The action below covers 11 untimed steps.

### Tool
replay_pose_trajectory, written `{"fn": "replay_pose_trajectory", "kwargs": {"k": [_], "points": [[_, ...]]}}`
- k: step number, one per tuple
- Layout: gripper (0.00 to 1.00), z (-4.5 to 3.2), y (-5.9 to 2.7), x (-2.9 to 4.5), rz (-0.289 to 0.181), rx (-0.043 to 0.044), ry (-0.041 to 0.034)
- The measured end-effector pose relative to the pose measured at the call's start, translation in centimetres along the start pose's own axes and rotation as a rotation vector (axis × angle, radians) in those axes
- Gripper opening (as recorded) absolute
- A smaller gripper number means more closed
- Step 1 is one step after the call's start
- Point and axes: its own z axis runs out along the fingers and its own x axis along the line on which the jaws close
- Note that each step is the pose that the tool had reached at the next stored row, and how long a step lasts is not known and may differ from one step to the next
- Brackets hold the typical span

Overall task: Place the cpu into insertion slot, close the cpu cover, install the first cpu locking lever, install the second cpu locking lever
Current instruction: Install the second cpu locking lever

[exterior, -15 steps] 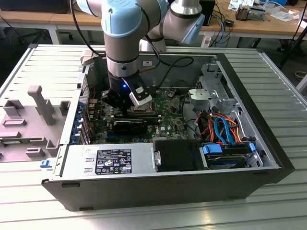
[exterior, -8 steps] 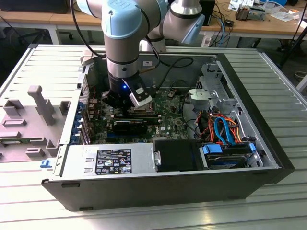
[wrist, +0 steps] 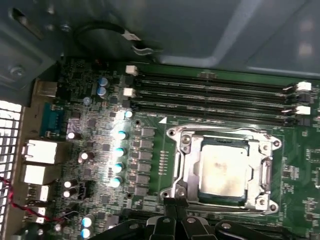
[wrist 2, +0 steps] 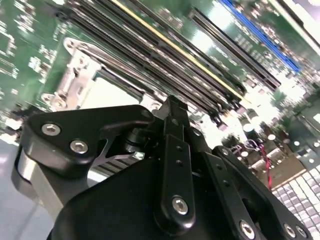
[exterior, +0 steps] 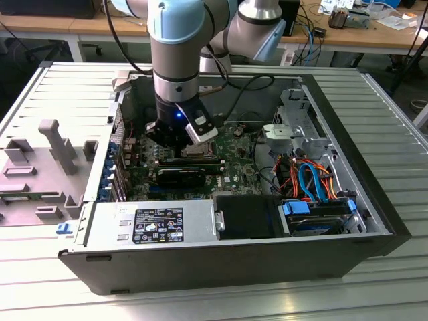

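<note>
- Cpu (wrist: 222, 170) lies flat in the insertion slot (wrist: 186, 145) on the green motherboard (wrist: 150, 165), its dull silver top showing through the window of the cpu cover (wrist: 187, 170), which lies down flat around it in the first wrist view.
- On the exterior view's left, a grey plastic fixture (exterior: 47, 160) with upright blocks rests on the ribbed metal counter (exterior: 40, 267), beside the open computer case (exterior: 234, 267).
- Inside the case, toward its front wall, a silver power supply (exterior: 150, 224) with a black label sits next to a black box.
- Near the middle of the exterior view, the light blue and silver arm (exterior: 175, 47) reaches down into the case, and the pincer (exterior: 175, 137) hangs low over the motherboard, just beside the socket area.
- In the first wrist view, the black pincer (wrist: 175, 217) tips sit right at the socket's edge; whether they touch the frame I cannot tell.
- In the second wrist view, the pincer's (wrist 2: 170, 107) black fingers (wrist 2: 172, 150) appear drawn together with nothing between them, above the silver socket frame.
- Long black memory slots (wrist: 215, 95) run alongside the socket.
- On the exterior view's right, a metal drive cage (exterior: 294, 127) stands above orange and blue cables (exterior: 311, 177) and a blue-tabbed drive (exterior: 314, 214).
</note>
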Motion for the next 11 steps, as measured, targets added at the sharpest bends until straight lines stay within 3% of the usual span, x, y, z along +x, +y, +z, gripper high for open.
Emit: {"fn": "replay_pose_trajectory", "kwargs": {"k": [2,5,6,8,11], "points": [[0.11,-0.03,-0.07,-0.63,0.000,-0.0053,0.0061],[0.11,-0.04,-0.16,-1.46,0.000,-0.0257,0.0129],[0.11,-0.05,-0.22,-2.11,0.000,-0.0387,0.0178],[0.11,-0.07,-0.29,-2.75,0.000,-0.0448,0.0217],[0.11,-0.21,-0.38,-3.66,0.001,-0.0472,0.0259]]}}
